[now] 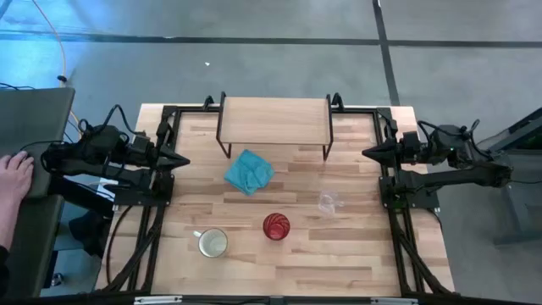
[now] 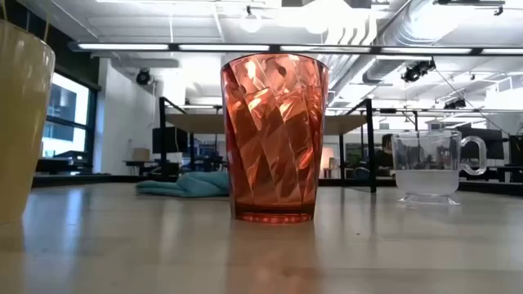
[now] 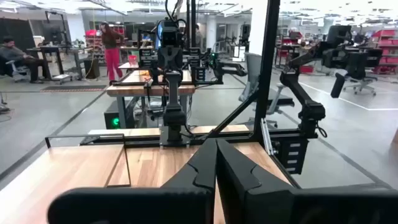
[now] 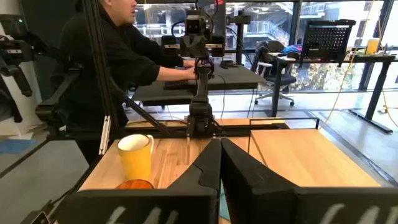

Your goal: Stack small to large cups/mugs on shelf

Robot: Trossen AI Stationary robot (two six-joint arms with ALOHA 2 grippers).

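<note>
Three vessels standing upright and well apart on the wooden tabletop (image 1: 356, 254), none on the shelf (image 1: 274, 120). Cream-yellow mug (image 1: 212, 243) nearest the front edge on the left arm's side, handle pointing toward that arm. Red faceted tumbler (image 1: 276, 226) near the middle, just beyond and beside the mug, filling the centre of the low view. Small clear glass cup (image 1: 329, 202) farther toward the right arm, handled, seen pale and low beside the tumbler in the low view. Crumpled teal cloth (image 1: 249, 171) lying between the tumbler and the shelf, just in front of the shelf's black legs. Shelf bare, set at the far edge of the tabletop, midway between both arms. Left gripper (image 1: 178, 159) parked at its side of the tabletop, level with the shelf's front, jaws clenched to a point, grasping nothing. Right gripper (image 1: 370, 152) mirrored at the opposite side, jaws likewise pressed together and empty. A person's hand (image 1: 14, 174) resting on a grey surface beyond the left arm.
</note>
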